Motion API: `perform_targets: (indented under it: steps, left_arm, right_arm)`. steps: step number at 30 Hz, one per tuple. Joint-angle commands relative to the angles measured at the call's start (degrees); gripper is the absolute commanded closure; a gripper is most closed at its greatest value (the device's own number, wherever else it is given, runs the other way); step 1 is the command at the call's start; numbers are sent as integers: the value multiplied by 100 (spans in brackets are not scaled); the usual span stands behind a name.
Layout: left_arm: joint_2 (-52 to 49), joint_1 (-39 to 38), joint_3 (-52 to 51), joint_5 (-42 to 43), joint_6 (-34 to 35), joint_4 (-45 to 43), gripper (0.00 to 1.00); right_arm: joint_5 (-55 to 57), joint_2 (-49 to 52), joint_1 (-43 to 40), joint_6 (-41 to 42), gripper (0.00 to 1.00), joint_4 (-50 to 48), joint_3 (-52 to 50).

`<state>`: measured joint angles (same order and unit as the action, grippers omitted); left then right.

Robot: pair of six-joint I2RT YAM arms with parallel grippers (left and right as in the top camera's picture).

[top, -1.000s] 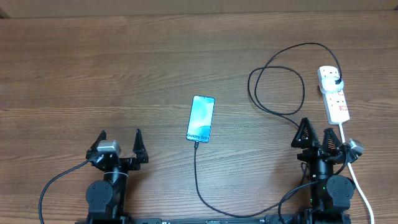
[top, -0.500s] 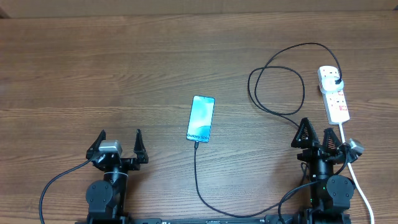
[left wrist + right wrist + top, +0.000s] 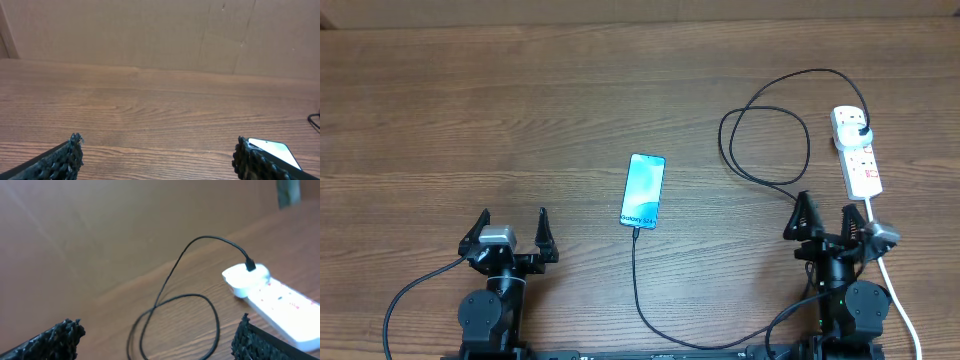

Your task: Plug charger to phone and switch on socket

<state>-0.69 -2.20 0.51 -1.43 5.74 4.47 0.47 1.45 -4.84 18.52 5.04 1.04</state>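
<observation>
Shift noted: right gripper point(image 3: 827, 207) turned slightly, jaws apart, left gripper point(image 3: 513, 213) likewise spread; socket point(image 3: 860, 158) at one o'clock is likely targeted.

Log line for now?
left end effector open | right end effector open | thin black cable meets slim light-blue phone | plug in white power strip

A brown wood-grain desk point(image 3: 470, 120) fills the overhead view. Along its far edge stands a plain brown, cardboard-like wall point(image 3: 125, 30) with faint creases. A small dark patch point(image 3: 288, 192) at its top is unclear.
</observation>
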Motion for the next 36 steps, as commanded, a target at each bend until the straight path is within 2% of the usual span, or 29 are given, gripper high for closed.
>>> perform_targets:
  steps: [1,36]
  left_arm:
    - [33,31,-24,63,-105,-7,0]
    - [33,31,-24,63,-105,-7,0]
  right_arm:
    - [-184,-2,26,-1180,0,-15,-59]
    - [-144,-129,26,-1263,0,-22,-59]
